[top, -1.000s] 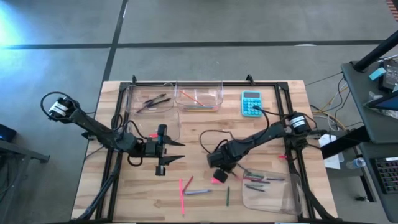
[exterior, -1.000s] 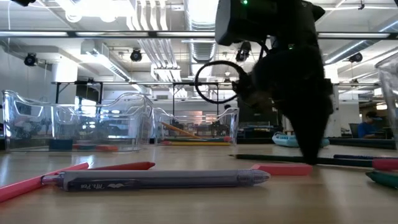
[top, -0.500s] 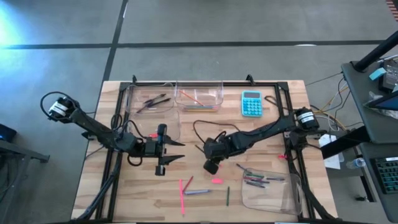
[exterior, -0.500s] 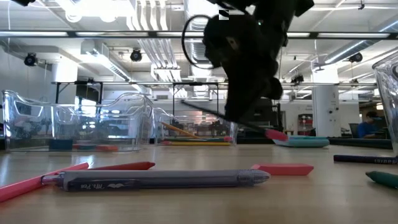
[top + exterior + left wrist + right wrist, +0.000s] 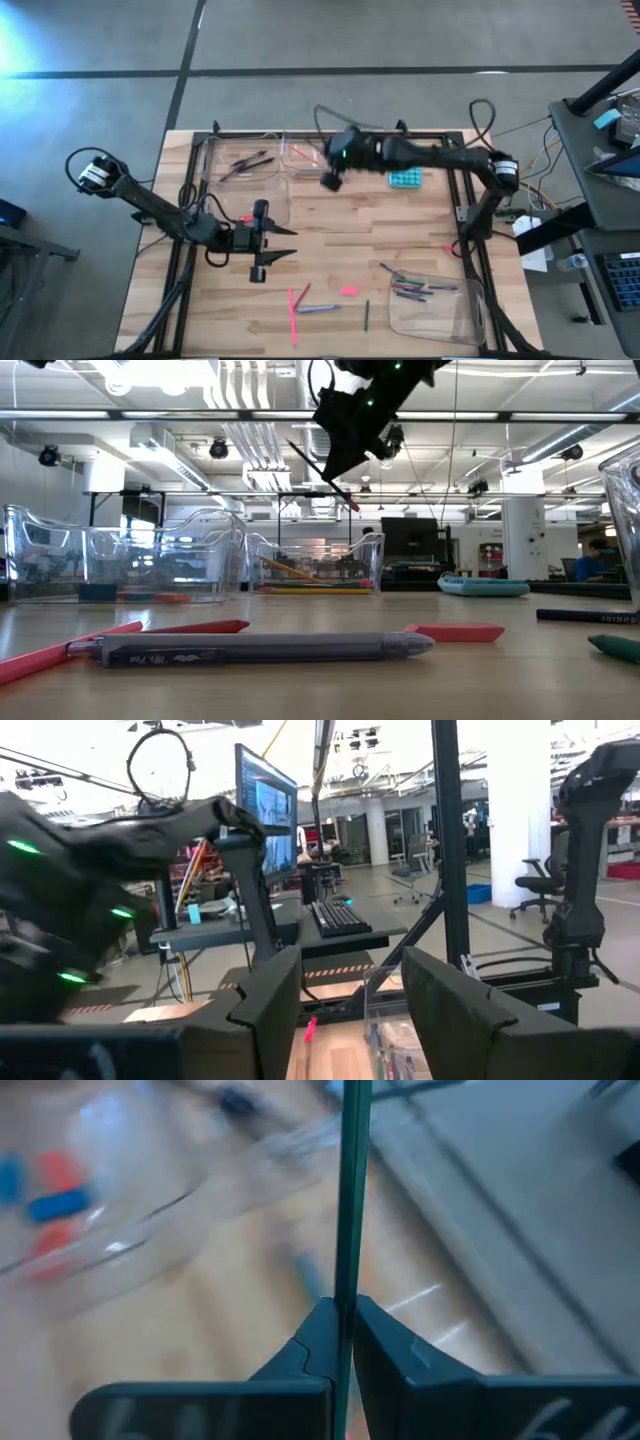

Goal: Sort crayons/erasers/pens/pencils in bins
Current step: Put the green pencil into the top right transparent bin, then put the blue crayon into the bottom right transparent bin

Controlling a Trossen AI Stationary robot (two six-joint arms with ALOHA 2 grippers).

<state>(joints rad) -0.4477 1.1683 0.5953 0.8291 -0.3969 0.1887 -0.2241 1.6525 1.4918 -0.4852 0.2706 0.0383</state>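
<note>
My right gripper [image 5: 331, 180] hangs high over the table's far side, beside the far bin [image 5: 320, 156] that holds coloured sticks, and is shut on a thin dark green pencil [image 5: 351, 1190]. In the low view the pencil [image 5: 322, 476] slants, with its pink end [image 5: 355, 508] lowest. My left gripper [image 5: 283, 243] waits open at mid-left, beside a bin [image 5: 272, 200] holding a pink eraser [image 5: 247, 217]. A pink eraser [image 5: 348, 291], pink sticks [image 5: 294, 312], a grey pen [image 5: 316, 309] and a green stick [image 5: 366, 315] lie flat on the near table. My right gripper pinches the pencil's shaft [image 5: 346, 1295] between its two fingers. The pencil runs along the fingers and sticks out well past their tips. It is lifted clear of the table and slants, pink end down.
A far-left bin [image 5: 240, 165] holds black pens. A near-right bin [image 5: 440, 305] holds crayons, with more lying beside it [image 5: 408, 288]. The turquoise calculator [image 5: 404, 180] lies at the far right, partly under my right arm. A black frame [image 5: 470, 230] borders the table.
My right gripper has picked the pencil off the near table next to the pink eraser. It has risen high and swung toward the far edge, turning as it went. The pencil now hangs clear. The pink eraser stays on the table.
</note>
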